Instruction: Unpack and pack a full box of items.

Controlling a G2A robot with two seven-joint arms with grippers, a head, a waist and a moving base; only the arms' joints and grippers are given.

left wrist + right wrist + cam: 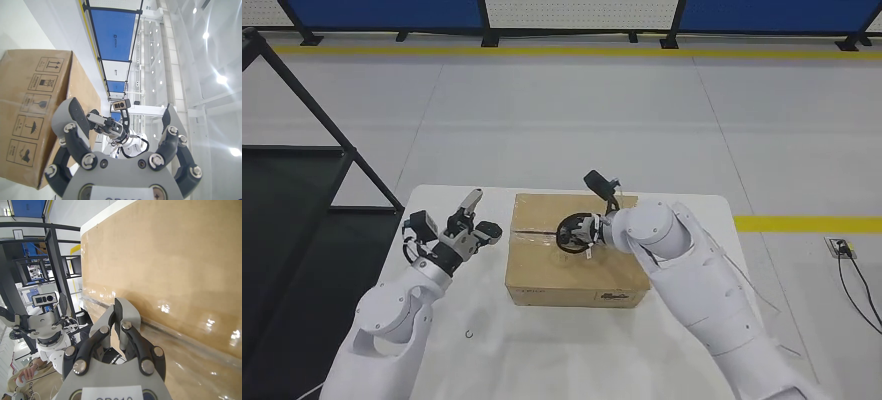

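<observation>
Sitting shut on the table (572, 350), the box (562, 275) lies directly under the right claw (572, 235). That claw's fingers are pressed together, pad to pad. Their tips are at the taped seam (532, 232) that runs across the box top, and whether they touch the tape I cannot tell. In the right wrist view the same claw (115, 308) points along the glossy seam (160, 328), with the brown top of the box (170, 256) spreading beyond it.

The left claw (480, 215) is spread wide and holds nothing. It is just beside the box's side wall, apart from it, off the table. In the left wrist view its fingers (79, 117) frame the right claw at the box top, and the box's printed side (28, 94) shows to the left. A small ring (470, 333) lies on the table behind the left claw, well apart from it.
</observation>
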